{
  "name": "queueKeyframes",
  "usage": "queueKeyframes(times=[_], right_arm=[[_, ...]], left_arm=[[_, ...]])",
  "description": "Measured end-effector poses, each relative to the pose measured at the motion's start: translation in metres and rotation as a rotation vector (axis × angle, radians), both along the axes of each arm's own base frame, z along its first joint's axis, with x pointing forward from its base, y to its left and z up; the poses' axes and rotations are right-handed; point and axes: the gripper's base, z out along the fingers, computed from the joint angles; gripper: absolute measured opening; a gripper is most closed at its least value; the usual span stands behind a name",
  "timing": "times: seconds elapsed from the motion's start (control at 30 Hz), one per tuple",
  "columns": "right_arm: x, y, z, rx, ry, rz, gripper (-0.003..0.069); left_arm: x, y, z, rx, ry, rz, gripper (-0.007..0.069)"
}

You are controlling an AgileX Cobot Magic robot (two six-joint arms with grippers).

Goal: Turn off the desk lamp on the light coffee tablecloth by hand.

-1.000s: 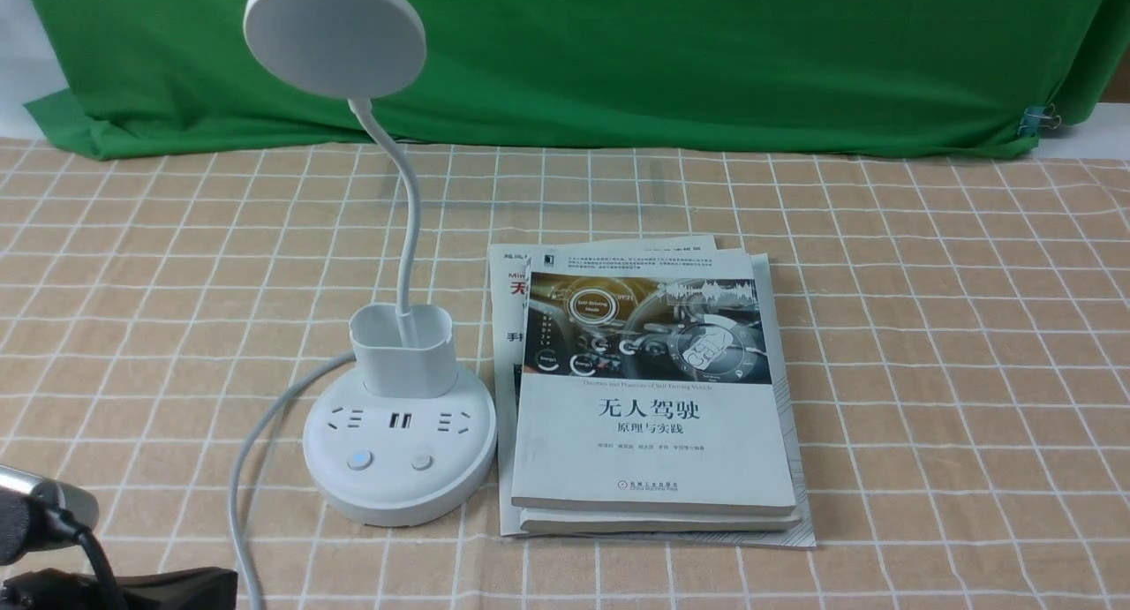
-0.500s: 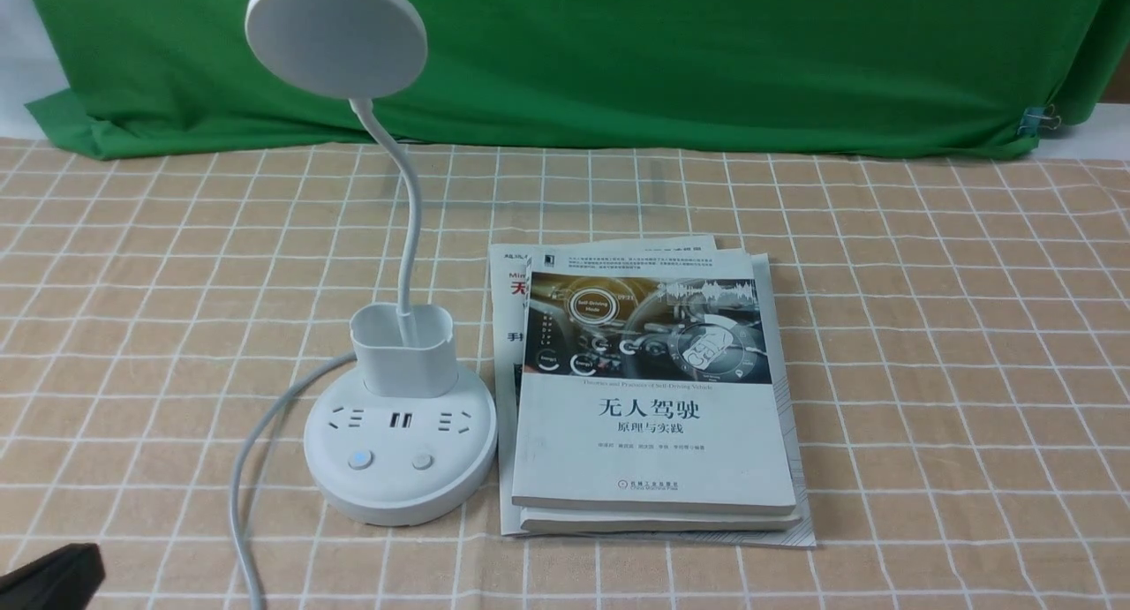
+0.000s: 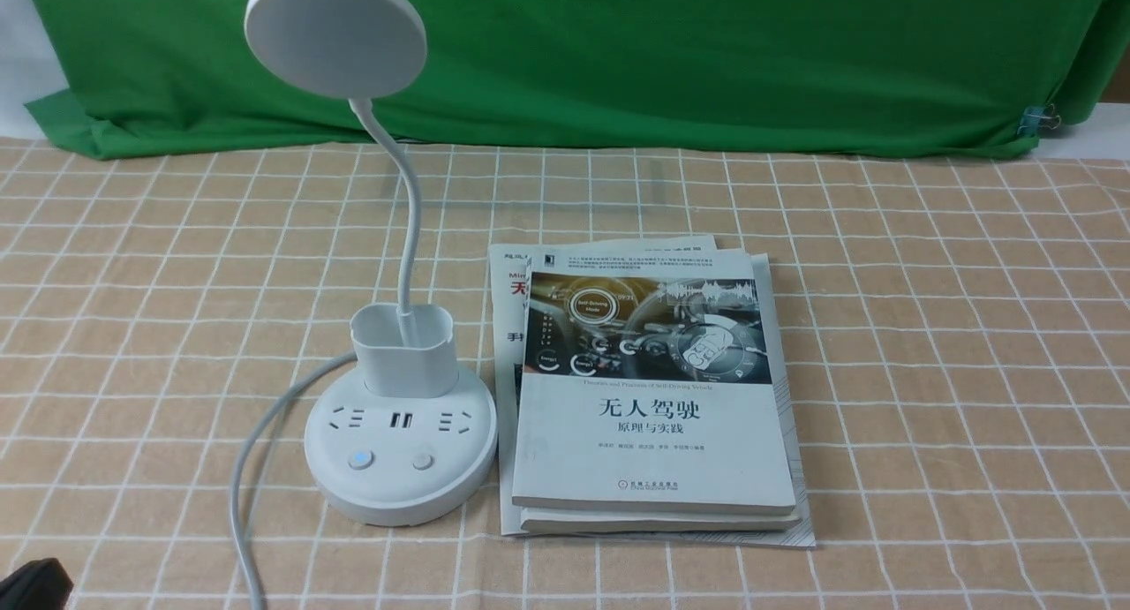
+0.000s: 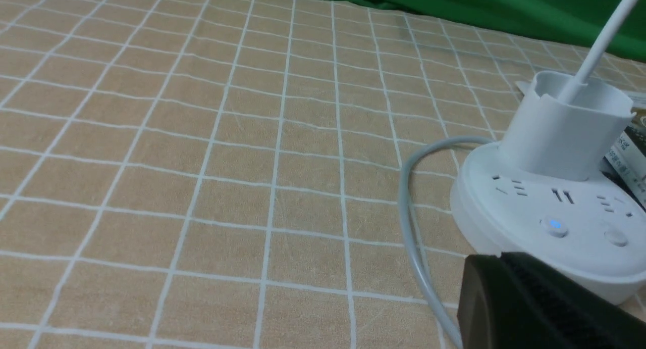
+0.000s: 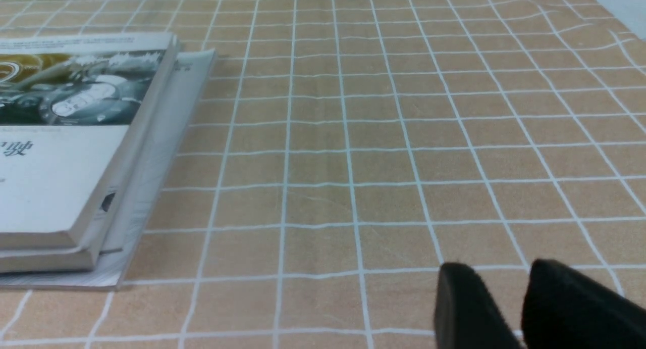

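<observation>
The white desk lamp [image 3: 399, 455] stands on the light coffee tablecloth [image 3: 927, 345], left of centre, with its disc head [image 3: 335, 34] raised on the bent neck. Its round base has two buttons; the left button [image 3: 359, 459] glows blue. In the left wrist view the base [image 4: 555, 207] lies just beyond my left gripper [image 4: 499, 257], whose black fingers are pressed together and hold nothing. Only a black corner of the left hand [image 3: 31, 583] shows in the front view. My right gripper [image 5: 497, 276] hovers low over bare cloth, its jaws apart and empty.
A stack of books [image 3: 653, 398] lies right beside the lamp base; it also shows in the right wrist view [image 5: 75, 137]. The lamp's white cord [image 3: 243, 469] curves off the front edge. A green backdrop cloth [image 3: 706, 54] hangs behind.
The left arm has moved left and out of the front view's lower left corner; only a small black corner remains. The lamp and the books have not moved.
</observation>
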Motion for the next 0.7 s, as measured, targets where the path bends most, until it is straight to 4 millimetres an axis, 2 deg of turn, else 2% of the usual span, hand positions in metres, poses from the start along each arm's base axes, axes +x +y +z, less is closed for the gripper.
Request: queueKeyframes(times=[0.7], right_arm=[[0.0000,0.0000,0.0000,0.000,0.000,0.000,0.0243]], left_arm=[[-0.0001,0.0013,-0.0003,0.000,0.003,0.023,-0.0003]])
